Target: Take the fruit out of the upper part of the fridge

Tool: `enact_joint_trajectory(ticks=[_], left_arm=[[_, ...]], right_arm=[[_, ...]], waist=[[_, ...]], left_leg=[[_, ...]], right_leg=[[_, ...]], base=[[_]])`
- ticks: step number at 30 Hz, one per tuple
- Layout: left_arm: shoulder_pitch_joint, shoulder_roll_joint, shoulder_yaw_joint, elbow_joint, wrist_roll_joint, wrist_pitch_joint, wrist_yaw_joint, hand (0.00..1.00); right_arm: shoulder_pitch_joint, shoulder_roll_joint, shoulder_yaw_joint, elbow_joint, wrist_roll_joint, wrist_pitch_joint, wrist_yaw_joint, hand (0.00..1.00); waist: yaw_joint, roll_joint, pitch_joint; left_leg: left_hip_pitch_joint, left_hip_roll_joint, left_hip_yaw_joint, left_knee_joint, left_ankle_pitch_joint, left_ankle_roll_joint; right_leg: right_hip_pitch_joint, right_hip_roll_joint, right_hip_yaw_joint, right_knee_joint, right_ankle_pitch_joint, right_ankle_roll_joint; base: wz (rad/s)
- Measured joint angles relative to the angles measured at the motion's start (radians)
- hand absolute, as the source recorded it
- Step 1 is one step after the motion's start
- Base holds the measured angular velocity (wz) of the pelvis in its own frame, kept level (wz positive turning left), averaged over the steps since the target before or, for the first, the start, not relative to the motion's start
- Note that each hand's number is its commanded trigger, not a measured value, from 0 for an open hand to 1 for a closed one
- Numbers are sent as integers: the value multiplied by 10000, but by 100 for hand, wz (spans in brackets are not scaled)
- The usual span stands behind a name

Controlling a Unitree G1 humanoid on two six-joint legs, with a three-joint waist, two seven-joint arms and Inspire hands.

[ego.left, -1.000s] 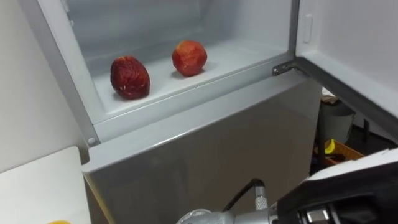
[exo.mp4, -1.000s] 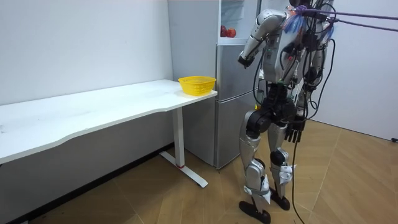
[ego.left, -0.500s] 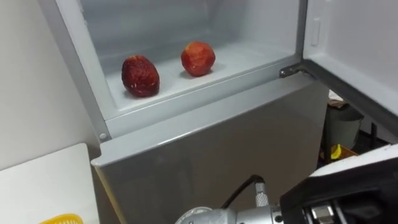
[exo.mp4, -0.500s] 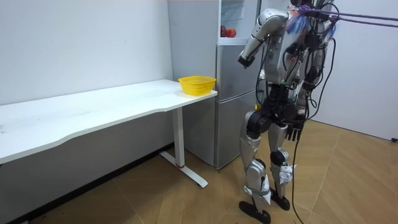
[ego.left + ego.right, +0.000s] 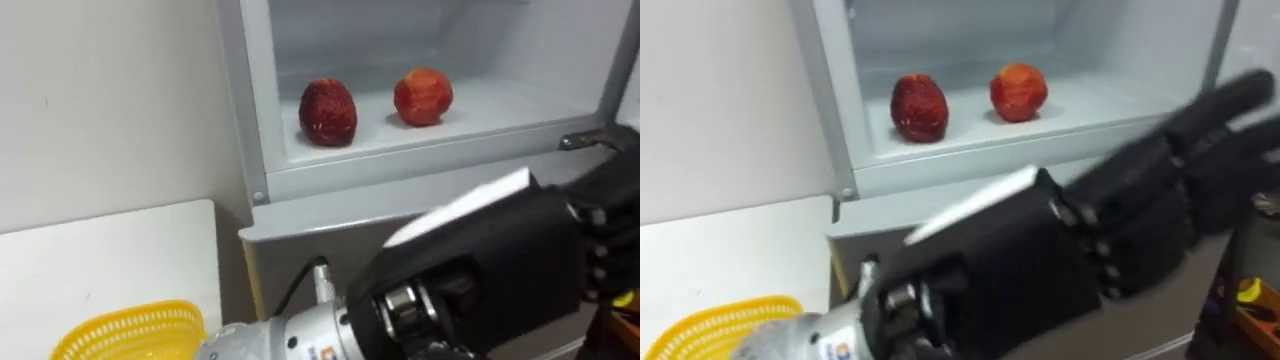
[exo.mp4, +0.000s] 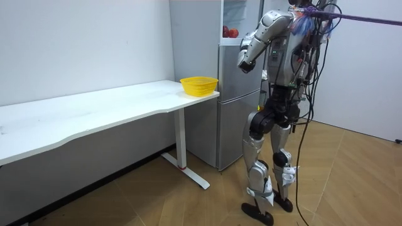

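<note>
I have a plain white wall and a wooden floor [image 6: 352, 182] on the room camera. A long white table [image 6: 94, 110] runs along the wall. At its end stands the grey fridge [image 6: 235, 107], and the robot stands just before it, at 3 o'clock from the table.

Its left arm is raised towards the fridge. From the head camera my left hand [image 5: 1090, 240] lies across the lower half of the view, from 7 o'clock towards 2 o'clock. Its fingers [image 5: 1230, 100] are stretched out and loose, with nothing in them.

A yellow basket [image 5: 130, 335] sits on the table corner at 7 o'clock.

Two red fruits rest on the open upper compartment's shelf [image 5: 500, 105], apart from the hand. The dark fruit [image 5: 328, 112] is at 12 o'clock and the lighter fruit [image 5: 422, 96] is near it at 1 o'clock.
</note>
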State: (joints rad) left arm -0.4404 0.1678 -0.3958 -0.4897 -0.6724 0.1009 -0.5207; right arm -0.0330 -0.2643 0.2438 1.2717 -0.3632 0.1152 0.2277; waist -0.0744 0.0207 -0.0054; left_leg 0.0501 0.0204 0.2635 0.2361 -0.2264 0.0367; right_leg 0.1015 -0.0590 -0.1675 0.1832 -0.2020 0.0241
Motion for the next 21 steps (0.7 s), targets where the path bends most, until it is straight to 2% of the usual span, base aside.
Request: enact_joint_trajectory(ticks=[3,6,7,9,11,12,13,14,16,18,21], left_arm=[[449,137,831,-343,100,-91,330,0],[589,231,1781,-685,380,-301,826,0],[655,278,2147,-749,468,-520,1053,0],[745,345,2762,-900,890,-659,1344,0],[1295,500,3442,-1351,1049,-811,1700,0],[1726,505,3930,-1541,1355,-1043,1888,0],[1999,514,4457,-1542,1744,-1144,2097,0],[2132,539,4785,-1543,1872,-1146,2194,0],[2796,569,6078,-1544,2074,-1171,2896,0],[3165,564,6789,-1537,2260,-1176,3497,0],[3996,559,7654,-1499,2226,-1465,4278,0]], right_arm=[[211,-4,-126,77,2,-123,-352,0],[537,17,-390,135,10,-315,-546,0],[675,48,-501,149,-13,-325,-618,0],[877,100,-790,166,-83,-334,-645,0],[1072,163,-1146,168,-85,-389,-739,0],[1209,242,-1395,202,-107,-396,-830,0],[1376,309,-1664,209,-256,-404,-875,0],[1450,332,-1817,210,-329,-413,-874,0],[1814,348,-2308,178,-403,-502,-874,0],[1971,348,-2471,170,-354,-490,-850,0],[2246,349,-2542,2,-359,-516,-843,0]], waist=[[144,29,-22],[389,25,-20],[484,24,-20],[563,4,-18],[586,7,-24],[646,-7,-30],[842,-8,-32],[919,0,-36],[1137,54,-47],[1295,75,-41],[1417,78,-32]], left_leg=[[193,25,-19,-6,17,-29],[201,26,-26,-22,47,-67],[201,28,-34,-23,66,-70],[204,18,-90,-31,92,-66],[214,7,-151,-46,106,-67],[224,8,-173,-44,109,-71],[238,20,-172,-44,116,-84],[237,24,-173,-44,119,-90],[236,21,-226,-48,121,-95],[226,17,-282,-49,120,-97],[257,-15,-377,-89,117,-98]], right_leg=[[205,-3,-337,4,-6,-7],[216,2,-309,-1,-42,-63],[221,-24,-338,-2,-51,-71],[234,-76,-434,-5,-75,-79],[264,-66,-542,6,-97,-87],[272,-66,-552,29,-111,-95],[275,-68,-547,43,-116,-106],[276,-54,-543,35,-114,-109],[297,5,-554,30,-113,-115],[320,5,-612,27,-116,-115],[413,-27,-772,32,-131,-108]], base=[[6],[2],[6],[10],[10],[0],[0],[0],[6],[9],[11]])
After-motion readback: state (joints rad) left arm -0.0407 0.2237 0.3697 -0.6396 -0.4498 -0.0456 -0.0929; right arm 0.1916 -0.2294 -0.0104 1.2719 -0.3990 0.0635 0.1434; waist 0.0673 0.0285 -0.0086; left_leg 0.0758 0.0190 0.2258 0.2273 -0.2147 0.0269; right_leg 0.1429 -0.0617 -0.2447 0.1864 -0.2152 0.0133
